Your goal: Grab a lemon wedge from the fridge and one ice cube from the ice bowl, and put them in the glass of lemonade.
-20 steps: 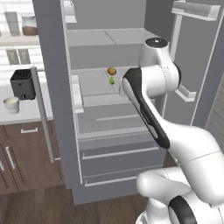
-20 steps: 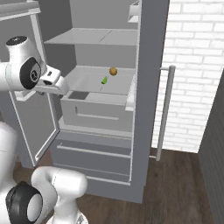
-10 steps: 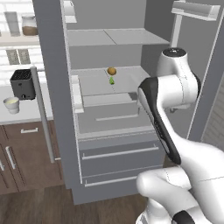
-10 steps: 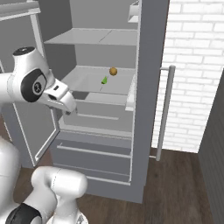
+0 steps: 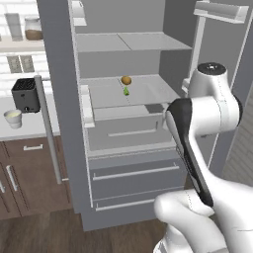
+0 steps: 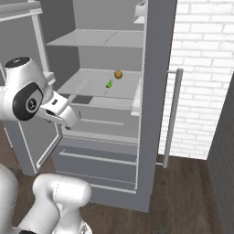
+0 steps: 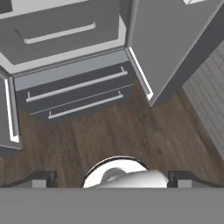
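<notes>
The fridge [image 5: 123, 148] stands wide open in front of me, both doors swung out, its grey shelves bare but for two small things. On the middle shelf [image 6: 98, 87] lies the lemon wedge [image 5: 126, 91], a tiny yellow-green sliver, and just behind it sits a small round brownish fruit [image 5: 126, 80], close to the wedge though I cannot tell whether they touch. From the right side the same pair shows, the wedge [image 6: 109, 83] nearer the front and to the left of the round fruit [image 6: 118, 74].

The white arm [image 5: 197, 123] is bent in front of the fridge's right half, its elbow high. The hand [image 7: 112, 178] points down toward the floor, its two dark fingertips [image 7: 41, 178] spread as wide as they go, with nothing between them. It hangs over the brown wooden floor [image 7: 131, 135] just outside the two lower drawers [image 7: 74, 94], well apart from the wedge up on its shelf.

Off to the left, on the pale counter [image 5: 29, 129] beside the fridge, the glass of lemonade [image 5: 13, 118] stands upright, with a black toaster [image 5: 25, 95] just behind it.
</notes>
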Controlling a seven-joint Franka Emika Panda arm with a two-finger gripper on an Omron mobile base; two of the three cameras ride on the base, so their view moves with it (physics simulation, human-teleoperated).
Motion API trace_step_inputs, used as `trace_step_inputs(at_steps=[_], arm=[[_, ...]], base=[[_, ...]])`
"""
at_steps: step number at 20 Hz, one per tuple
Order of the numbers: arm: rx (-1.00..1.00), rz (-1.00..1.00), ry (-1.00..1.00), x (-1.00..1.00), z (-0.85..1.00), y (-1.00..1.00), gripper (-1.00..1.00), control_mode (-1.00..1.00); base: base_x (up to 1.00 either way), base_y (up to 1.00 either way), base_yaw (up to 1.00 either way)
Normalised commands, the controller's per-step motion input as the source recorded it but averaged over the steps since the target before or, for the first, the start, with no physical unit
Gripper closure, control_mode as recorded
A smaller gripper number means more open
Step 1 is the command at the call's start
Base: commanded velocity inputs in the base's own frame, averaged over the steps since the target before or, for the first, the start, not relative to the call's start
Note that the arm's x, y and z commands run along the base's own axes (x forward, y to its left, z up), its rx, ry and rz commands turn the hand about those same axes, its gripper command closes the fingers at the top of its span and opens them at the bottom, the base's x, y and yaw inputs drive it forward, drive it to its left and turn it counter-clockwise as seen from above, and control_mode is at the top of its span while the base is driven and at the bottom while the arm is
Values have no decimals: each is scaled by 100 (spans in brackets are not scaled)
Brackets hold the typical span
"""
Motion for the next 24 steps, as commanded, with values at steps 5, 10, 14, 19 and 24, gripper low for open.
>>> trace_step_inputs(at_steps=[5, 10, 14, 19, 24], arm=[[0, 1, 4, -38, -29, 0, -100, -100], [0, 0, 2, -3, -21, 0, -100, -100], [0, 0, 0, 6, 0, 0, -100, -100], [0, 0, 0, 37, 0, 0, -100, -100], [0, 0, 0, 0, 0, 0, -100, 100]], base=[[0, 0, 0], [0, 0, 0], [0, 0, 0], [0, 0, 0], [65, 3, 0]])
